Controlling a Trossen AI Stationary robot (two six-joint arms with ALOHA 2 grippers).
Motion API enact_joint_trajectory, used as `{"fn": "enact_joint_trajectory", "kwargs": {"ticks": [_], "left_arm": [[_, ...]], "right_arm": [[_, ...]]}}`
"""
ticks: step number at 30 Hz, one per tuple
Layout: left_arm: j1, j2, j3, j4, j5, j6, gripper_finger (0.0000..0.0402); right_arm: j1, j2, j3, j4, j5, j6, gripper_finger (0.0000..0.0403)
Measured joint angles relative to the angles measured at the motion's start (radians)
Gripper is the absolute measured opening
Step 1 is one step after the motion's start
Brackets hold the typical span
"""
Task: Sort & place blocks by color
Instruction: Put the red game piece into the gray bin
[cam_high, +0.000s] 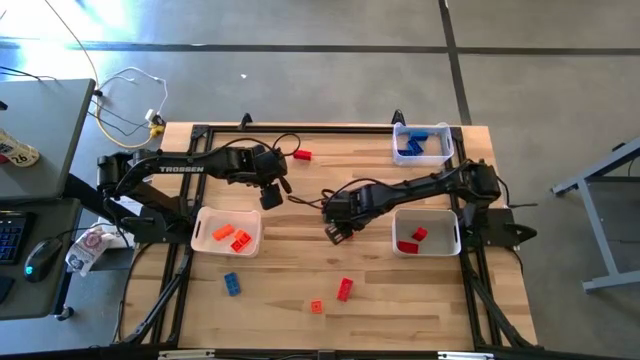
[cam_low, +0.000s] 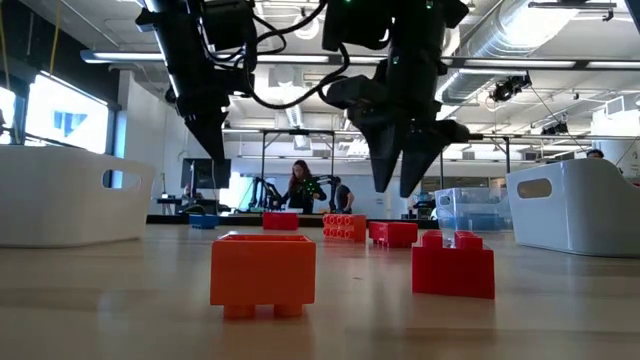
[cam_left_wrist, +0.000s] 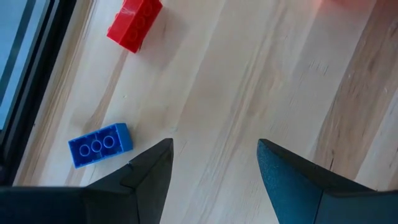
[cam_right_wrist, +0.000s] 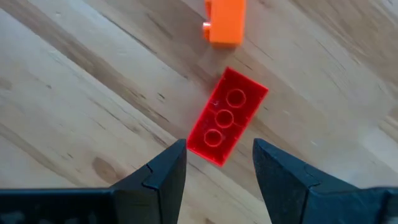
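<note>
My right gripper (cam_right_wrist: 219, 148) (cam_high: 335, 232) hangs open above the table's middle, pointing down, touching nothing. A red block (cam_right_wrist: 227, 118) (cam_low: 393, 233) lies flat on the wood, studs down, just ahead of its fingertips, and an orange block (cam_right_wrist: 225, 22) lies beyond it. My left gripper (cam_left_wrist: 214, 146) (cam_high: 271, 196) waits open over bare wood near the far left. A blue block (cam_left_wrist: 99, 144) and a red block (cam_left_wrist: 134, 23) lie ahead of it. Nearer the front edge lie another red block (cam_high: 345, 289), an orange block (cam_high: 317, 306) and a blue block (cam_high: 231, 283).
Three white trays stand on the table. The left tray (cam_high: 205, 228) holds orange blocks, the right tray (cam_high: 440, 215) holds red blocks, and the far right tray (cam_high: 447, 140) holds blue blocks. A black frame runs along the table's edges.
</note>
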Motion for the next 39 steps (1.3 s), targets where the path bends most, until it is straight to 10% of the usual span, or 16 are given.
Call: {"fn": "enact_joint_trajectory", "kwargs": {"ticks": [39], "left_arm": [[0.114,0.000,0.000,-0.001,-0.097,0.035,0.0219]], "right_arm": [[-0.013,0.099,-0.001,-0.024,-0.004,0.116,0.0170]]}}
